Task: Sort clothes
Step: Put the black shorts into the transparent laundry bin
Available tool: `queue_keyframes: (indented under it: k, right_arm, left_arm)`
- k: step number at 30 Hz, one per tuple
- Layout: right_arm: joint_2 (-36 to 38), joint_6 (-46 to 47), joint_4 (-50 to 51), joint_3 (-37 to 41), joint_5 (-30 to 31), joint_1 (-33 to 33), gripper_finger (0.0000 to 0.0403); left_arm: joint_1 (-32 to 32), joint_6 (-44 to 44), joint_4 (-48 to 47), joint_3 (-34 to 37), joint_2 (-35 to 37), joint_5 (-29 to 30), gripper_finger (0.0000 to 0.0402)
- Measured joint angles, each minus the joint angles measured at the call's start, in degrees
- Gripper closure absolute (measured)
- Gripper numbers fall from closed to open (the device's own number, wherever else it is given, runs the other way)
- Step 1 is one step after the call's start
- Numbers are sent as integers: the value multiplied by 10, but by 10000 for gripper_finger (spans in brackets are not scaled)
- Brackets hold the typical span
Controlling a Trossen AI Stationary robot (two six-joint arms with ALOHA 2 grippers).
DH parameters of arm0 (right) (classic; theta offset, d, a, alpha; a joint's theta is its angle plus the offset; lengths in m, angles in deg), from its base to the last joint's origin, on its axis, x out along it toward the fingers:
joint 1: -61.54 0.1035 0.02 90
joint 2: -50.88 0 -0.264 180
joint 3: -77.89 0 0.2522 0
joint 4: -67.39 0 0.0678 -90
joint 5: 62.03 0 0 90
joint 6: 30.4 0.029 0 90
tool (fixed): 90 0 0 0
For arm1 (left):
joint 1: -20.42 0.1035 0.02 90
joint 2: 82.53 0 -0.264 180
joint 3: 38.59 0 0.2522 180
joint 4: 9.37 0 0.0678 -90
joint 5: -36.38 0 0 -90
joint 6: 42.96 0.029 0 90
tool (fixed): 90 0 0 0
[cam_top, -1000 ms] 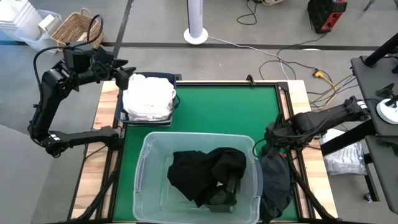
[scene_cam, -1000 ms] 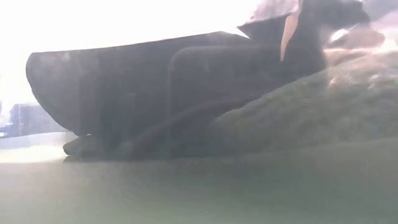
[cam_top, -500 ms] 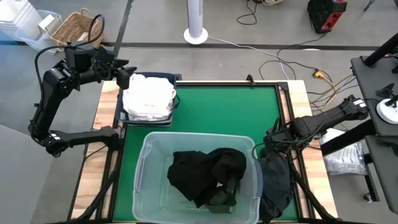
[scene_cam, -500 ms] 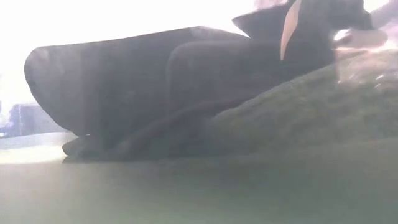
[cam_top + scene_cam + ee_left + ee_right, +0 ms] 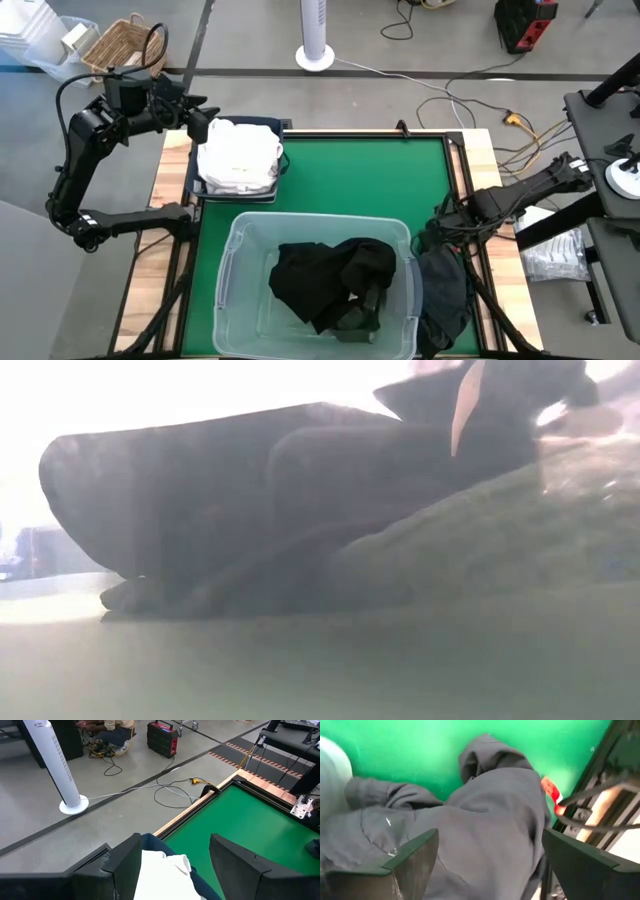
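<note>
White clothes [image 5: 238, 155] lie heaped in the navy bin [image 5: 272, 124] at the table's far left. Black and dark green clothes [image 5: 330, 280] lie in the clear tub [image 5: 232, 262] at the near edge; the low view shows them through its wall [image 5: 250, 510]. A dark grey garment [image 5: 442, 290] lies beside the tub, by the table's right edge. My left gripper [image 5: 205, 126] hovers open over the bin's far left corner, with white cloth [image 5: 160, 875] below its fingers. My right gripper [image 5: 434, 232] is open just above the grey garment [image 5: 485, 820].
Bare green mat [image 5: 360, 175] lies between the bin and the tub. The wooden table frame [image 5: 470, 170] runs close to my right gripper, with a red tag [image 5: 551, 787] by it. On the floor beyond stand a fan base [image 5: 318, 55], a wicker basket [image 5: 125, 45] and cables.
My right gripper has crept a little toward the table's near edge, closer over the dark grey garment, opening wider.
</note>
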Motion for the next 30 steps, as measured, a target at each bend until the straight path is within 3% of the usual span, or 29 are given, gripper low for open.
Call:
queue_keyframes:
  k: [11, 22, 30]
  right_arm:
    - [-14, 168, 4, 23, 9, 24, 87]
    - [-73, 180, -135, 94, 0, 24, 76]
    - [-119, 180, -213, 148, -3, 24, 99]
  left_arm:
    - [0, 0, 0, 0, 0, 0, 191]
    - [0, 0, 0, 0, 0, 1, 191]
    - [0, -5, 0, 0, 0, 2, 191]
